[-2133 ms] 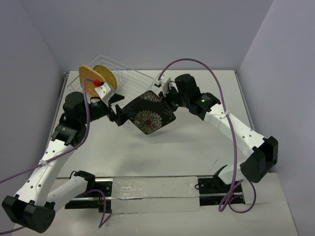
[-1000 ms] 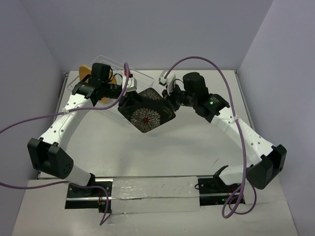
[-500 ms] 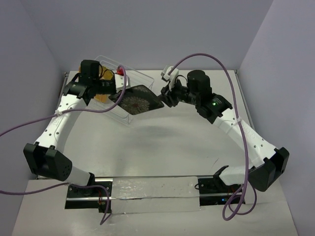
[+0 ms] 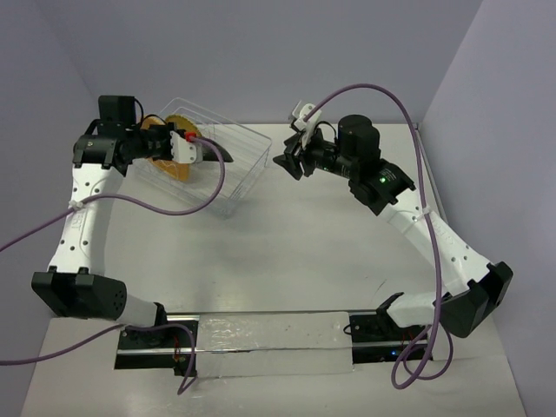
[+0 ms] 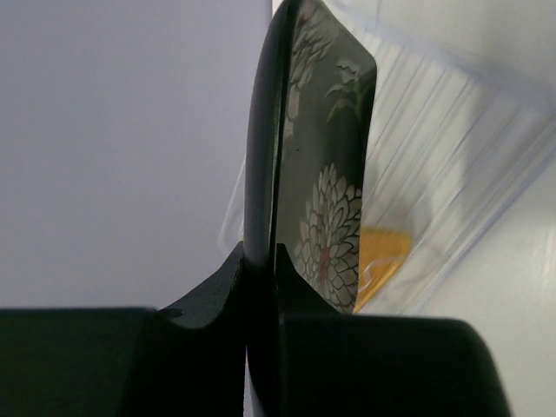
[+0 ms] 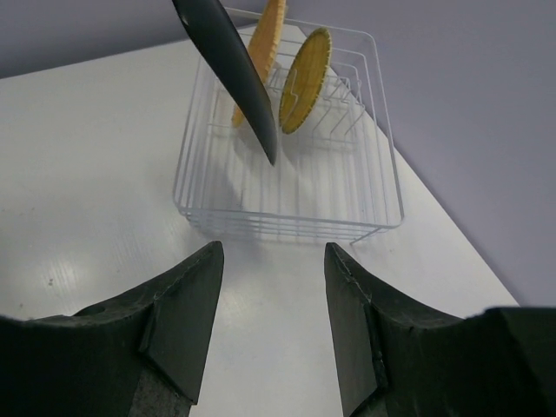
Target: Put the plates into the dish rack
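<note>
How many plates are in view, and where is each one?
3. Yellow plate and orange plate stand on edge in the dish rack; black plate hangs over it, clamped in the left gripper.

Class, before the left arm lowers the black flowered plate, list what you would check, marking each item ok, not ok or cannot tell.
1. Left tool grips the black flowered plate by its rim: ok.
2. Right tool open and away from the plate: ok.
3. Plate hangs edge-down above the dish rack: ok.
4. Yellow plate and orange plate standing in the rack: ok.
5. Plate lined up with a free slot: cannot tell.
</note>
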You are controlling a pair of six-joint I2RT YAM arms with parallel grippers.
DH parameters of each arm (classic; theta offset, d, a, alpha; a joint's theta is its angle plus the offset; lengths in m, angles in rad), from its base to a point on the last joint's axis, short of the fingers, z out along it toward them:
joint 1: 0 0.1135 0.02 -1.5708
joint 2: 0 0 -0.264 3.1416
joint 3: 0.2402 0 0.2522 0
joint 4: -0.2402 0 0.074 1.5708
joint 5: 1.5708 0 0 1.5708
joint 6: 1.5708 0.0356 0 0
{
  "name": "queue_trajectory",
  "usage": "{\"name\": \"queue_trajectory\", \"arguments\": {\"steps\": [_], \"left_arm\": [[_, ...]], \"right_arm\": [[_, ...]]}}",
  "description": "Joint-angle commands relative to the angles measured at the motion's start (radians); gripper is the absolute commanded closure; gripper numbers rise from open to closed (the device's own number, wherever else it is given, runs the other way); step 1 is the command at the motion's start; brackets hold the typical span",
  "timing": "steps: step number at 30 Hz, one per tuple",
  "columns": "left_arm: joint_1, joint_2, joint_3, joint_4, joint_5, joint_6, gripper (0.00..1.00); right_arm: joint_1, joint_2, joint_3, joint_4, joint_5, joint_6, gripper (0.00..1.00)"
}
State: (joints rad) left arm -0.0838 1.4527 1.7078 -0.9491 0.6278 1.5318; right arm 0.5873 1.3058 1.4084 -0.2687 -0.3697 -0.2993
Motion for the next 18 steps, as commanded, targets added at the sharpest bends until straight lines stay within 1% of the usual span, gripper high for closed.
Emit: {"name": "queue_trajectory", "arguments": {"steps": [1, 2, 4, 5, 9, 11, 13, 16, 18], "left_arm": [[0.124, 0.097, 0.278, -0.231, 0.034, 0.384, 1.0], [0.145, 0.125, 0.319, -0.292, 0.064, 0.462, 1.0], [0.181, 0.182, 0.393, -0.385, 0.091, 0.573, 1.0], [0.191, 0.199, 0.404, -0.391, 0.092, 0.598, 1.0], [0.217, 0.195, 0.352, -0.357, 0.085, 0.694, 1.0], [0.228, 0.209, 0.365, -0.369, 0.073, 0.747, 1.0], [0.238, 0.24, 0.403, -0.398, 0.042, 0.771, 1.0], [0.244, 0.248, 0.378, -0.357, 0.007, 0.801, 1.0], [0.26, 0.263, 0.381, -0.356, 0.011, 0.828, 1.0]], "right_arm": [[-0.033, 0.026, 0.05, 0.054, 0.035, 0.029, 0.43], [-0.034, 0.031, 0.053, 0.055, 0.045, 0.034, 0.43], [-0.037, 0.039, 0.057, 0.057, 0.064, 0.043, 0.44], [-0.037, 0.047, 0.058, 0.06, 0.075, 0.049, 0.43], [-0.038, 0.056, 0.064, 0.07, 0.123, 0.075, 0.43], [-0.038, 0.061, 0.07, 0.076, 0.141, 0.095, 0.43], [-0.038, 0.07, 0.071, 0.091, 0.157, 0.116, 0.44], [-0.039, 0.083, 0.07, 0.117, 0.171, 0.142, 0.44], [-0.038, 0.091, 0.069, 0.138, 0.189, 0.168, 0.44]]}}
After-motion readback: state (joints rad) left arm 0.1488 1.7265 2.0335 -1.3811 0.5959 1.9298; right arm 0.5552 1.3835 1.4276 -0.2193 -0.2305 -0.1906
